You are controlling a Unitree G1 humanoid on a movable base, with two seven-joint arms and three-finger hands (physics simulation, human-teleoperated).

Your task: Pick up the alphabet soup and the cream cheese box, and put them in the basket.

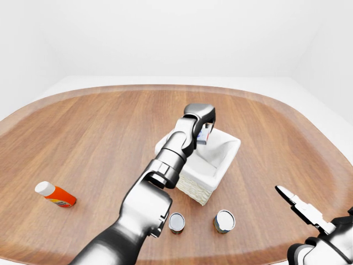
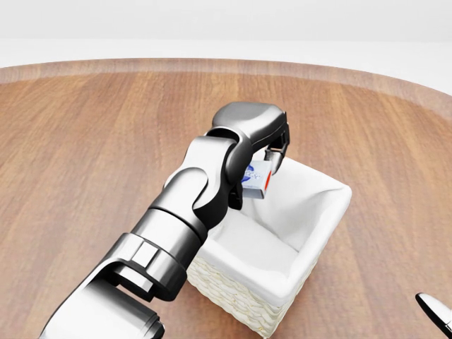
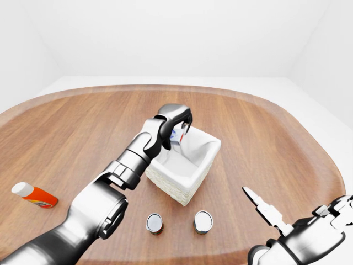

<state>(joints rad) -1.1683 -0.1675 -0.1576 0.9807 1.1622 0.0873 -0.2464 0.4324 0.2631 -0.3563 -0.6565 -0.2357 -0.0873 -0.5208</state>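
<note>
My left hand (image 2: 268, 164) reaches over the top-left corner of the white-lined wicker basket (image 2: 329, 214). It is shut on the cream cheese box (image 2: 256, 179), a small white and blue box with a red spot, held tilted just above the basket's inside. Two small cans (image 1: 177, 222) (image 1: 224, 221) stand upright on the table below the basket in the left-eye view; I cannot tell which is the alphabet soup. My right hand (image 1: 302, 207) hovers low at the right, fingers spread, holding nothing.
An orange bottle with a white cap (image 1: 55, 194) lies on the wooden table (image 1: 99, 132) at the far left. The round table's edge curves along the top and sides of both eye views.
</note>
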